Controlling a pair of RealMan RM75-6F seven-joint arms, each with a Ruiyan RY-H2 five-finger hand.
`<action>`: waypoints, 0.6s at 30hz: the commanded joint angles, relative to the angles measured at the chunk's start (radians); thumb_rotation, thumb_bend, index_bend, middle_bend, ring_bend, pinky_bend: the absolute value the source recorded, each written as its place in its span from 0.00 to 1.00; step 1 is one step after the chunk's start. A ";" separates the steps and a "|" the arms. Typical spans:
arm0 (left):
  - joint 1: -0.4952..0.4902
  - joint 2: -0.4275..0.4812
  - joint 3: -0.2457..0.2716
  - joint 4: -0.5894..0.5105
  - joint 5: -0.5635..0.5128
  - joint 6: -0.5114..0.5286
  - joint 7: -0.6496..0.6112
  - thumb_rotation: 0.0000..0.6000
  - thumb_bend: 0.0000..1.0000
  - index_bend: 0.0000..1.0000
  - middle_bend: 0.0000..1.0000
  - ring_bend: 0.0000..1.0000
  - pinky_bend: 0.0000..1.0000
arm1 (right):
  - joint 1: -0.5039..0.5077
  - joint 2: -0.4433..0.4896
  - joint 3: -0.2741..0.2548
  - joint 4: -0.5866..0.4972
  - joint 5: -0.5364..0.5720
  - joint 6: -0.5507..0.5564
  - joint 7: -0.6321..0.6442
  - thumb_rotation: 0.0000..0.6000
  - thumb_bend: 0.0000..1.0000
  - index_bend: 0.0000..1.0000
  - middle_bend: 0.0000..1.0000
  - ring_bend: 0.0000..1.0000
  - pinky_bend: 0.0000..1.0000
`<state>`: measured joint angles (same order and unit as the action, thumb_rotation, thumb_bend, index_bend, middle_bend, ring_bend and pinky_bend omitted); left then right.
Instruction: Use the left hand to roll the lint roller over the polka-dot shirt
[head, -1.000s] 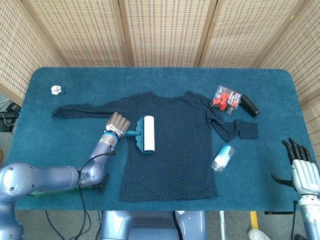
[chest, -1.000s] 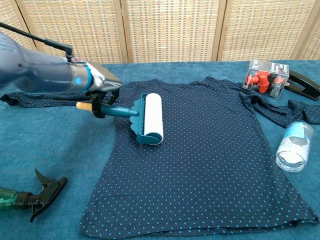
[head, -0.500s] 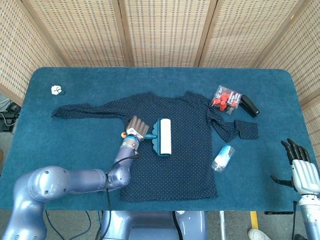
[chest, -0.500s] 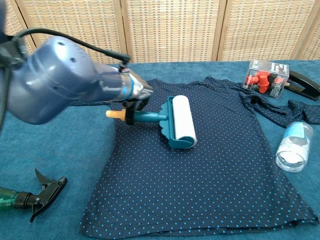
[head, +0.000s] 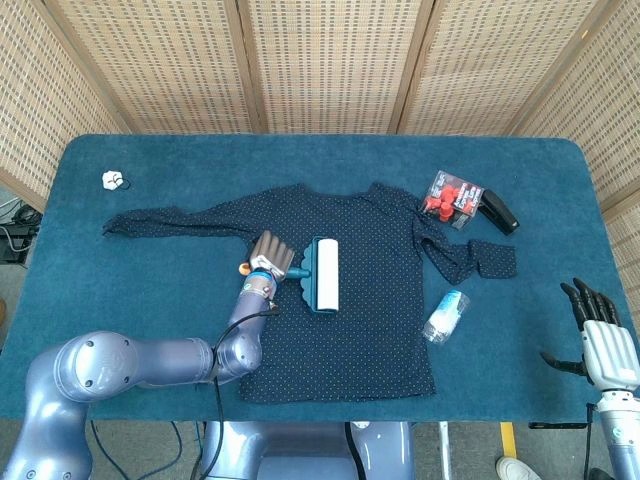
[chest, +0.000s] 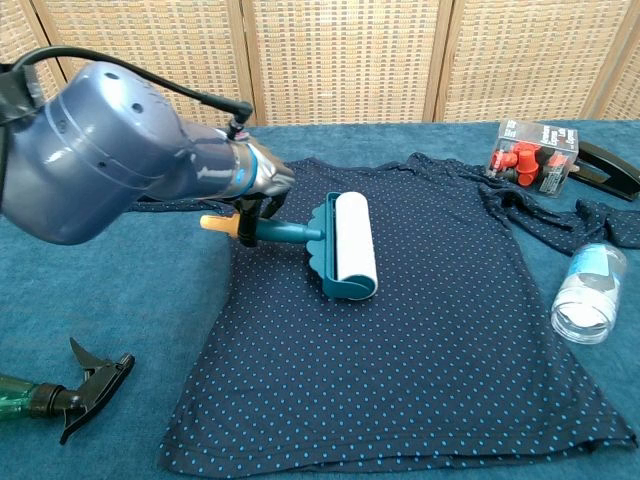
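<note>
Low at the frame's right edge, the right hand (head: 603, 338) hangs empty, fingers apart. At centre, the left hand (head: 272, 257) grips the lint roller (chest: 345, 246), which has drawn slightly back leftward over the polka-dot shirt (chest: 420, 330); rolling continues.

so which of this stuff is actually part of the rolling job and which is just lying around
In use:
left hand
lint roller
polka-dot shirt

Lying about:
spray bottle
clear plastic bottle
pack of red caps
black stapler
small white object
right hand, idle
</note>
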<state>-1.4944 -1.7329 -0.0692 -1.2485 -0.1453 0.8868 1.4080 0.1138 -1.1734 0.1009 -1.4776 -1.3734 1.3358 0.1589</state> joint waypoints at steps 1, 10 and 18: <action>0.024 0.023 0.012 -0.016 0.007 0.002 -0.017 1.00 0.58 0.81 0.92 0.77 0.73 | 0.000 0.000 -0.002 -0.004 -0.006 0.004 -0.006 1.00 0.08 0.00 0.00 0.00 0.00; 0.140 0.139 0.087 -0.066 0.087 -0.012 -0.106 1.00 0.58 0.81 0.92 0.77 0.73 | -0.001 -0.003 -0.018 -0.033 -0.035 0.017 -0.044 1.00 0.08 0.00 0.00 0.00 0.00; 0.221 0.204 0.135 -0.072 0.151 -0.045 -0.183 1.00 0.58 0.81 0.92 0.77 0.73 | -0.002 -0.004 -0.029 -0.052 -0.051 0.024 -0.070 1.00 0.08 0.00 0.00 0.00 0.00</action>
<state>-1.2828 -1.5349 0.0577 -1.3231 -0.0036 0.8501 1.2347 0.1119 -1.1776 0.0731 -1.5288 -1.4237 1.3591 0.0906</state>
